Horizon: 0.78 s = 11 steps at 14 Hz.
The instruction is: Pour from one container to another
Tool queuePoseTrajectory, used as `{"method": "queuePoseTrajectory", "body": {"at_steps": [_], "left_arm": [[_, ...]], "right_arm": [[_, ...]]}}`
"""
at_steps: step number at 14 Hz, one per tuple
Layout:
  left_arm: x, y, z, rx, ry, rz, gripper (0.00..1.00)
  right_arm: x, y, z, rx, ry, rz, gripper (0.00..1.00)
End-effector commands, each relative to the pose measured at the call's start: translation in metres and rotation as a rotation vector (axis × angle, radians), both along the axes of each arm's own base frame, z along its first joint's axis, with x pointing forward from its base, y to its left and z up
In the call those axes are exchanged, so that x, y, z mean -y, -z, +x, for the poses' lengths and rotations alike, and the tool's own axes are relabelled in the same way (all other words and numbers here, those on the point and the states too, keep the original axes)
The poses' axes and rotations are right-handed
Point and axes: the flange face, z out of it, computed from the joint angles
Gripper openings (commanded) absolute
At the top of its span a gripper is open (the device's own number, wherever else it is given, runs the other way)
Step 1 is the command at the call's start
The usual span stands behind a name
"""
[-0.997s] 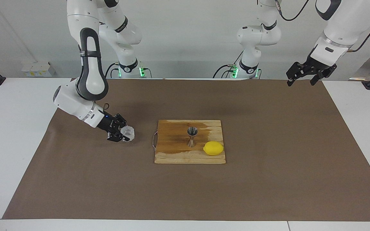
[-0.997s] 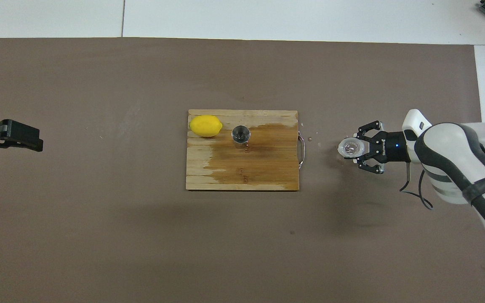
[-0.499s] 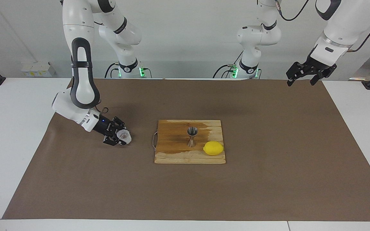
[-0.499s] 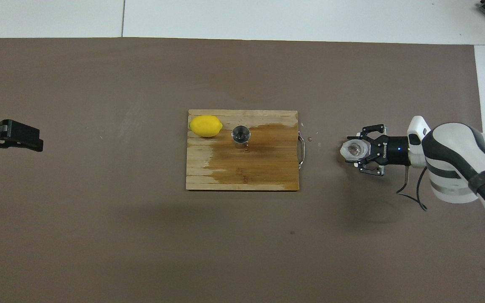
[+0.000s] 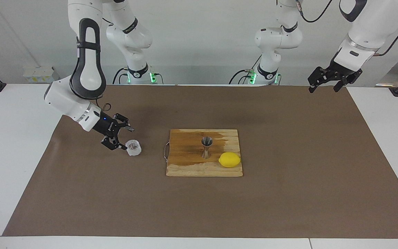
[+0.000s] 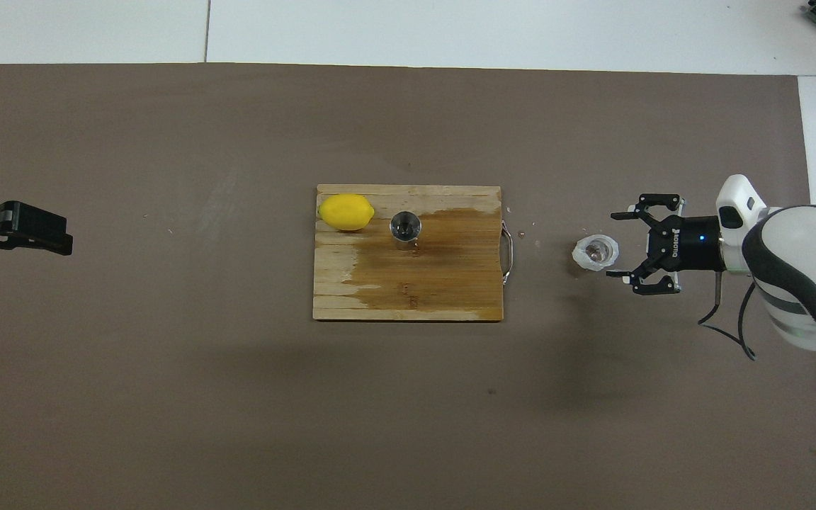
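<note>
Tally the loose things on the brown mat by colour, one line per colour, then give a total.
Clear: 1, glass cup
Silver: 1, jigger
Yellow: 1, lemon
Wood-brown: 1, board
Total: 4

text: white lettering on right pincer (image 6: 617, 243) | ROBOTIQ

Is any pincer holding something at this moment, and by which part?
Nothing is held. The right pincer is open beside the glass cup, which stands free on the mat. The left pincer is open and empty.
</note>
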Motion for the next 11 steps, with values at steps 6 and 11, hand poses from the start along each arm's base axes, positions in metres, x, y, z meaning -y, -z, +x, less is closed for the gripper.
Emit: {"method": "queuePoseTrajectory", "body": {"at_steps": [6, 11], "left_arm": [[-0.003, 0.001, -0.001, -0.001, 0.007, 0.004, 1.0], [-0.003, 0.001, -0.001, -0.001, 0.005, 0.004, 1.0]], "right_arm": [[-0.026, -0.034, 0.001, -0.315, 0.412, -0.291, 1.0], [-0.036, -0.061, 0.002, -0.425, 0.745, -0.579, 1.0]]}}
